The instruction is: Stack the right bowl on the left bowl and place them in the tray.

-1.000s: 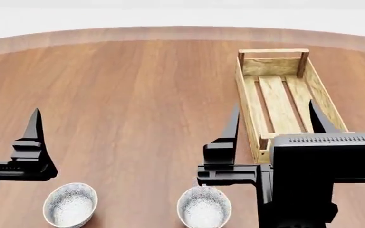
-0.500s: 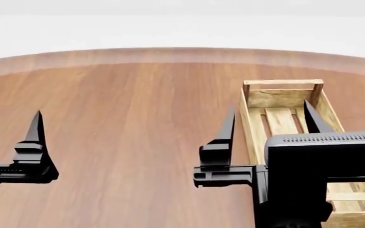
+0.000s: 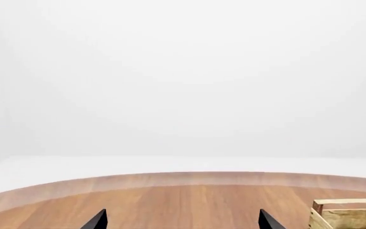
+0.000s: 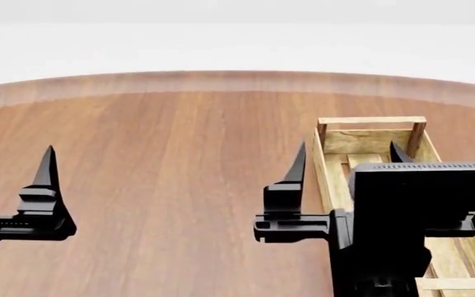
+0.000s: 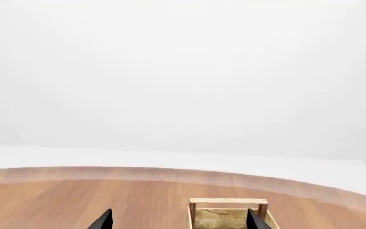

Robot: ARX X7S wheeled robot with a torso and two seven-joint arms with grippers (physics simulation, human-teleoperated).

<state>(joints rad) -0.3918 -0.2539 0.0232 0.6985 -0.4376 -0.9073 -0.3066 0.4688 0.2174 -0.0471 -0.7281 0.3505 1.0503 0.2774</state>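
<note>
Neither bowl shows in any view. The tray, a long light-wood crate with a slatted bottom, lies on the table at the right; my right arm hides its near part. It also shows in the right wrist view and at the edge of the left wrist view. My right gripper is open and empty, held above the table with one finger over the tray. Its tips show apart in the right wrist view. My left gripper is open and empty; only one of its fingers shows in the head view, at the left.
The round brown wooden table has its curved far edge ahead, with plain white floor beyond. Nothing else stands on the visible part of the table.
The head view has tilted up: both bowls have dropped out of its bottom edge and the tray sits lower in the frame. Both grippers stay open in about the same place.
</note>
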